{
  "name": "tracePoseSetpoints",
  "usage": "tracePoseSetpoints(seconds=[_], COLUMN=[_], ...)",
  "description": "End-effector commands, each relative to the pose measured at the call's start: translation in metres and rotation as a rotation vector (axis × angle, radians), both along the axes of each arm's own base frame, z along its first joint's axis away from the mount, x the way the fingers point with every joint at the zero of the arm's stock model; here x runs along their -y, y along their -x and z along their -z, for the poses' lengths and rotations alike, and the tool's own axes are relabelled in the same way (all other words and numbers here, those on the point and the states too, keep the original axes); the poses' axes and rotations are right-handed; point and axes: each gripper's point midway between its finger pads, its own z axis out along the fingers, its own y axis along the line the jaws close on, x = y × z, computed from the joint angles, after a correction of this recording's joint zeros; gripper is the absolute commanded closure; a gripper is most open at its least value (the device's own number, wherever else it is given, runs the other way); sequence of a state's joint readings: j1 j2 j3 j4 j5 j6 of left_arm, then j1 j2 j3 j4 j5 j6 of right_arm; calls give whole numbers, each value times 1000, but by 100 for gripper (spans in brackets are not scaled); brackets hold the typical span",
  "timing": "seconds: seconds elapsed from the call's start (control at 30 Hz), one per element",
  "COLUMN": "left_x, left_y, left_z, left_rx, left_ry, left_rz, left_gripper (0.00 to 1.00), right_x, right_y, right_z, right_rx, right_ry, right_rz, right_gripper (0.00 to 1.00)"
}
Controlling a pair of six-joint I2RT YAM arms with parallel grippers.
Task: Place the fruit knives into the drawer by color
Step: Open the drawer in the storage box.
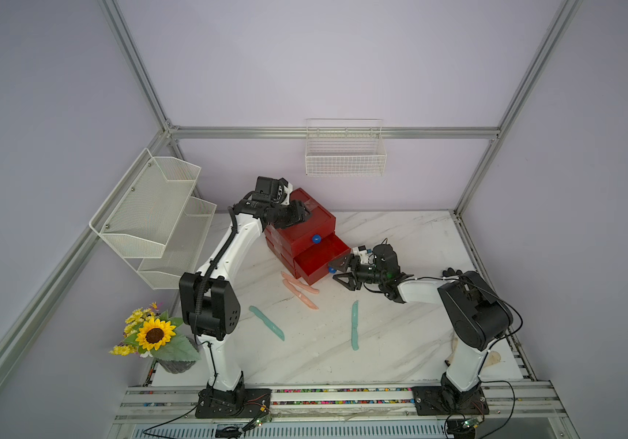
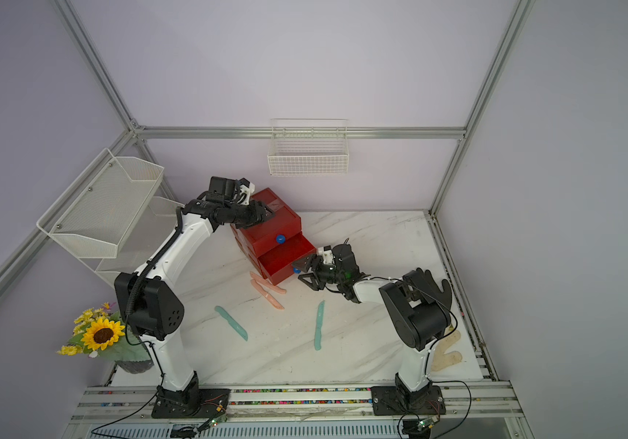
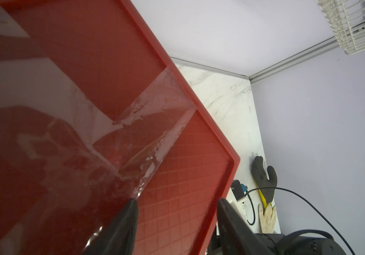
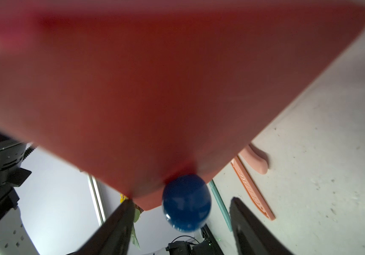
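the drawer (image 1: 306, 222) is sitting near the table's (image 1: 399, 323) back edge with one tray pulled out. the right gripper (image 4: 181, 201) is straddling its blue knob (image 4: 187, 202), jaws apart. the left gripper (image 3: 176, 204), also parted, is apparently steadying the lid. two pink knives (image 1: 307, 301) and two teal knives (image 1: 266, 323) are lying loose, waiting to be sorted.

No legible text anywhere, embossed lettering along the blade of a pink knife (image 4: 252, 190) in the right wrist view, too blurred to read
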State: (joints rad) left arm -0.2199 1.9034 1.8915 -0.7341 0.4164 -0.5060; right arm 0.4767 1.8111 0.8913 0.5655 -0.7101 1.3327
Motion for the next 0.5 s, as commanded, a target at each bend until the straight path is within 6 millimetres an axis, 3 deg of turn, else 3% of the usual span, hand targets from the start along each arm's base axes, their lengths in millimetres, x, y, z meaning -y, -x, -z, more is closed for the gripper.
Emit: tracePoseSetpoints(seconds=[0.0,0.1,0.23,0.37,0.47], left_x=[-10,-5,6,8,0], left_y=[8,5,10,36,68], left_z=[28,7,-46,-87,-100], left_rx=[-125,-91,17,90,115], left_ry=[-15,17,36,35,24], left_rz=[-35,-37,-14,10,7], left_gripper=[40,40,29,1,0], right_x=[7,19,33,45,52], right_y=[5,20,38,61,83], right_z=[-25,-24,-20,-1,28], right_rx=[56,37,49,25,-17], right_ry=[11,34,245,566,758], right_rz=[39,70,56,16,-8], right_gripper=[19,17,16,17,16])
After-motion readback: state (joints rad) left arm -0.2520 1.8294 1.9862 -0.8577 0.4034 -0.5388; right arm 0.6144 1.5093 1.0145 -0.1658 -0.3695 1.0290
